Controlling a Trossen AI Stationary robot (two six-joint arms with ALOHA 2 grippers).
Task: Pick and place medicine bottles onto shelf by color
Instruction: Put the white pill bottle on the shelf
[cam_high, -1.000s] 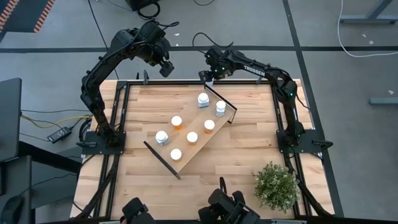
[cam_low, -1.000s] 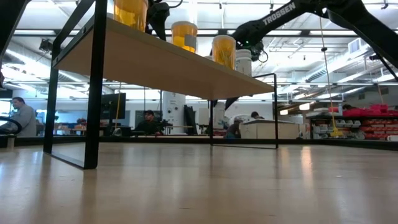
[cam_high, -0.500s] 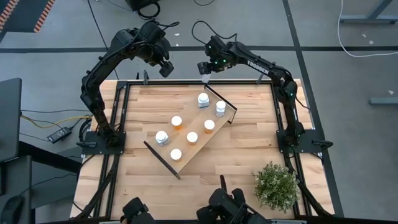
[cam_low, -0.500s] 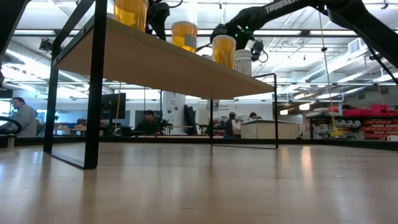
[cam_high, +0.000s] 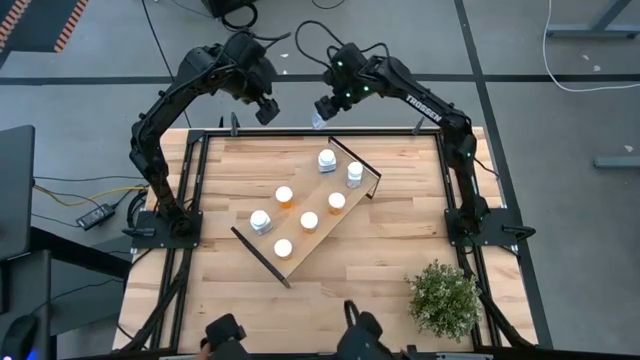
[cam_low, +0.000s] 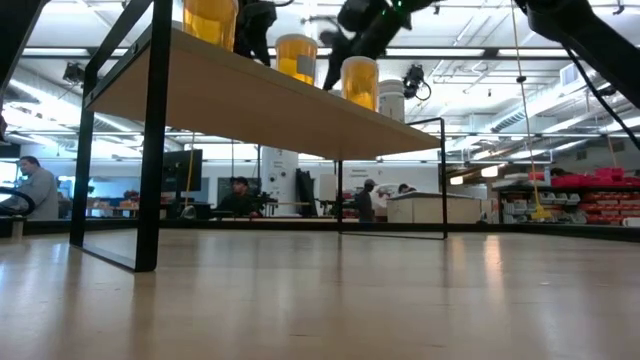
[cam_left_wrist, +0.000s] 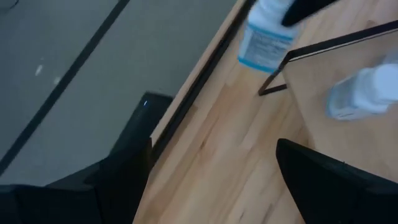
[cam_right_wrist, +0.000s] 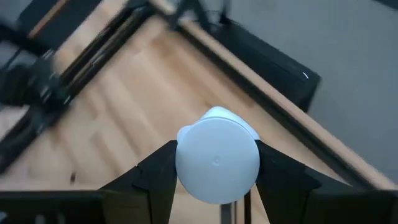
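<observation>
The slatted wooden table (cam_high: 400, 240) spreads below me, with a small green plant (cam_high: 443, 298) near its front right corner. On it the shelf (cam_high: 312, 215) lies at a slant, its light board running between thin dark end panels. Seven medicine bottles stand on that board: two white-bodied ones (cam_high: 327, 161) near the far end, four orange ones (cam_high: 309, 221) along the middle and near end, and one more white one (cam_high: 260, 221) beside them. From table height the orange bottles (cam_low: 296, 57) show in a row on top of the board.

My right gripper (cam_high: 319, 117) hangs in the air above the table's far edge, just beyond the shelf's far end panel. Its jaws stand partly apart, clamped on a white-bodied bottle (cam_right_wrist: 217, 160), one finger (cam_right_wrist: 155, 173) pressed against each side under the round white cap.

My left gripper (cam_high: 267, 110) hovers over the far edge too, left of the right one, jaws spread wide and holding nothing.
</observation>
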